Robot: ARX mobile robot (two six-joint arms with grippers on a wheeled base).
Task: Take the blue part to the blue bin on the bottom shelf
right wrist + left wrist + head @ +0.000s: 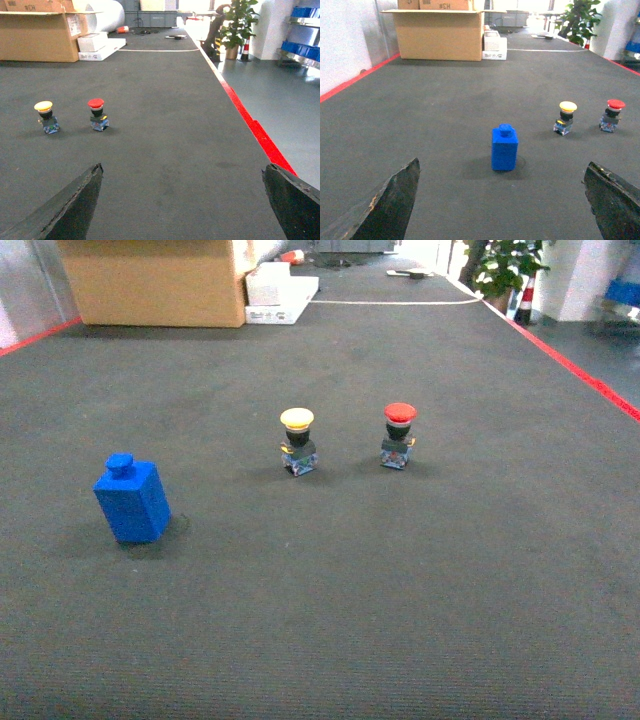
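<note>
The blue part [132,502], a small blue block with a round knob on top, stands upright on the dark carpet at the left of the head view. In the left wrist view the blue part [504,149] is centred ahead of my left gripper [502,162], which is open and holds nothing; the part stands beyond the fingertips. My right gripper [183,166] is open too, over bare carpet. Neither gripper shows in the head view. Blue bins [301,47] sit on a steel rack far off at the right. I cannot tell which tier is the bottom shelf.
A yellow push button [297,441] and a red push button [398,435] stand on the carpet right of the blue part. A large cardboard box [155,280] and white boxes [280,292] are at the back. A red line [250,122] edges the carpet at right; a potted plant [505,268] stands behind.
</note>
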